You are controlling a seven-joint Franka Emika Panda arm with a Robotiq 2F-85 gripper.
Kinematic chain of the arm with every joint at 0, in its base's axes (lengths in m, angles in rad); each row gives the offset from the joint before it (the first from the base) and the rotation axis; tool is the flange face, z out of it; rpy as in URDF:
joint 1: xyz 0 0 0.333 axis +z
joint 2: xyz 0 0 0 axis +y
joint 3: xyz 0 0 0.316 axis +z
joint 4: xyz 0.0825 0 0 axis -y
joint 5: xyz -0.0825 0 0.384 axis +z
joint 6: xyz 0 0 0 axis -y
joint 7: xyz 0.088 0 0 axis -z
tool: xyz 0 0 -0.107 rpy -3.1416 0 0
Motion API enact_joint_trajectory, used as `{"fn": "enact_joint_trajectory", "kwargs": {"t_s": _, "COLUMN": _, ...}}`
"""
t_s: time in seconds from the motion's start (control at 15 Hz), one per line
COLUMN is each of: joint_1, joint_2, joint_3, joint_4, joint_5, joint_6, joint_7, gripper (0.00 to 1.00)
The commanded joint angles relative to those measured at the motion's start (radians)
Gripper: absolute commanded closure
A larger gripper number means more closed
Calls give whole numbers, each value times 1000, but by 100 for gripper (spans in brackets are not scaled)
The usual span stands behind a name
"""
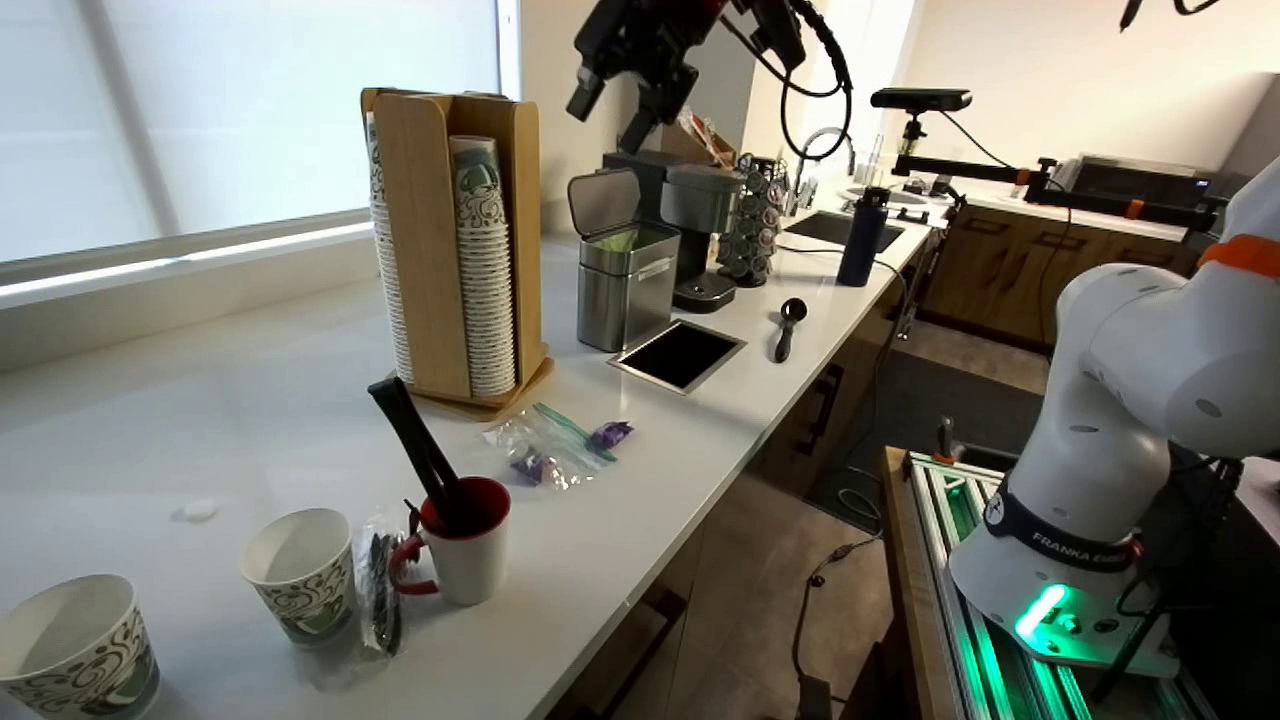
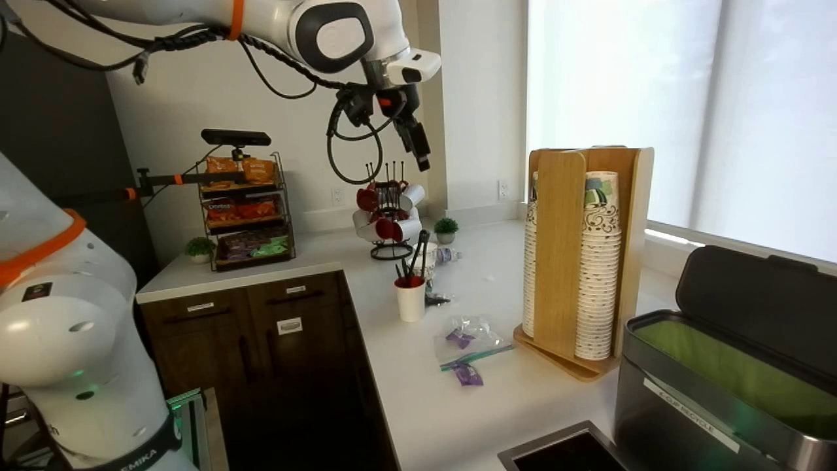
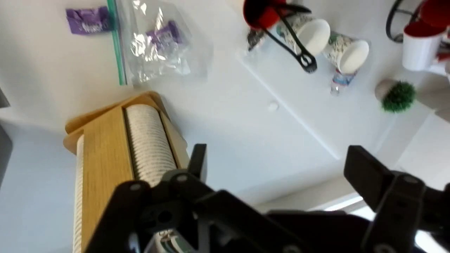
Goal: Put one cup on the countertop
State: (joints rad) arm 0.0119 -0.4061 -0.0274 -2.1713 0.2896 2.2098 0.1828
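Observation:
Two whitish printed paper cups stand apart on the off-white countertop [image 1: 250,430], a nearer cup [image 1: 85,655] and a second cup [image 1: 305,590]. The wrist view shows both cups [image 3: 313,37] [image 3: 348,56]. More cups sit nested in a tall cup stack [image 1: 487,300] inside a wooden holder, and the stack also shows in an exterior view [image 2: 598,281] and the wrist view [image 3: 151,147]. My gripper [image 1: 612,115] is open and empty, raised above the counter near holder-top height. In the wrist view its fingers [image 3: 276,160] are wide apart with only counter and wall between them.
The wooden cup holder [image 1: 420,240] stands tall near the window. A white-and-red mug [image 1: 475,560] holds black utensils. A plastic bag [image 2: 461,337] with purple wrappers lies near the holder. A metal bin [image 1: 625,290] with lid raised stands beside a square counter opening [image 1: 680,355].

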Motion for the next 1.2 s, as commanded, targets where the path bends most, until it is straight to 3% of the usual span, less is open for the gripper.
{"fn": "enact_joint_trajectory", "kwargs": {"t_s": 0.0, "joint_1": -34, "joint_2": 140, "joint_3": 8, "joint_4": 166, "joint_5": 24, "joint_6": 92, "joint_7": 130, "gripper": 0}}
{"fn": "enact_joint_trajectory", "kwargs": {"t_s": 0.2, "joint_1": -68, "joint_2": 226, "joint_3": 1, "joint_4": 271, "joint_5": 6, "joint_6": 108, "joint_7": 269, "gripper": 0}}
{"fn": "enact_joint_trajectory", "kwargs": {"t_s": 0.27, "joint_1": -48, "joint_2": 154, "joint_3": 1, "joint_4": 189, "joint_5": 8, "joint_6": 117, "joint_7": 185, "gripper": 0}}
{"fn": "enact_joint_trajectory", "kwargs": {"t_s": 0.53, "joint_1": -65, "joint_2": 228, "joint_3": -5, "joint_4": 265, "joint_5": 7, "joint_6": 116, "joint_7": 238, "gripper": 0}}
{"fn": "enact_joint_trajectory", "kwargs": {"t_s": 0.6, "joint_1": -86, "joint_2": 240, "joint_3": 21, "joint_4": 270, "joint_5": -49, "joint_6": 157, "joint_7": 418, "gripper": 0}}
{"fn": "enact_joint_trajectory", "kwargs": {"t_s": 1.13, "joint_1": -78, "joint_2": 350, "joint_3": 45, "joint_4": 375, "joint_5": -140, "joint_6": 102, "joint_7": 920, "gripper": 0}}
